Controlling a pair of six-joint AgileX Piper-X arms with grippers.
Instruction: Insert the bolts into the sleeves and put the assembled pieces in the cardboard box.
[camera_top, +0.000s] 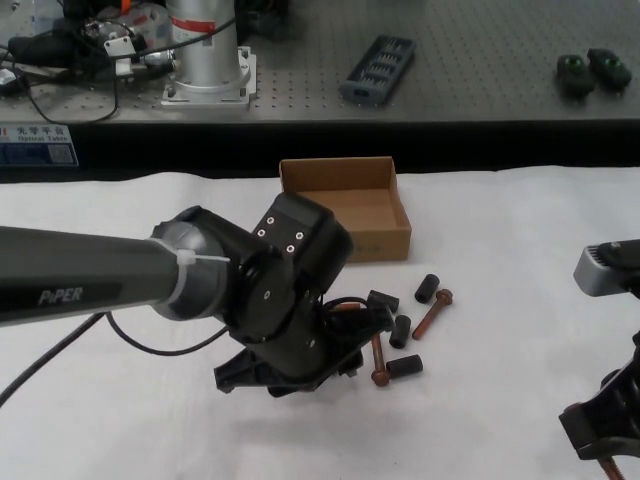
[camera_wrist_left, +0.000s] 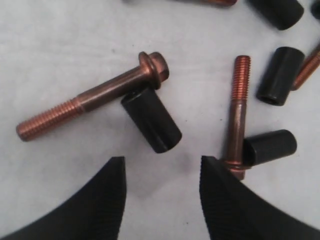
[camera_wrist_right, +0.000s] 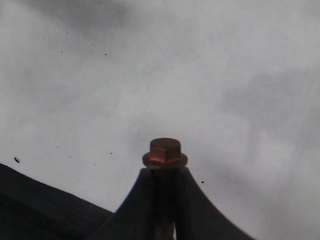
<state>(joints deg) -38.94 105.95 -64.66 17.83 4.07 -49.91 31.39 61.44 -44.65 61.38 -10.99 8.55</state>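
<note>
Right jaws grip bolt (camera_wrist_right: 165, 152); shank along them, head outward.

White-covered bench (camera_top: 520, 240): open cardboard box (camera_top: 385, 243) on it, loose copper bolts (camera_top: 430, 316) and black sleeves (camera_top: 428, 288) scattered near the box.

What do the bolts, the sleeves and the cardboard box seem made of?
The bolts: copper-coloured metal, perhaps plated steel; dull sheen, cut threads. The sleeves: matte black, plastic or blackened metal, hard to tell. The cardboard box: plain brown cardboard, folded walls.
</note>
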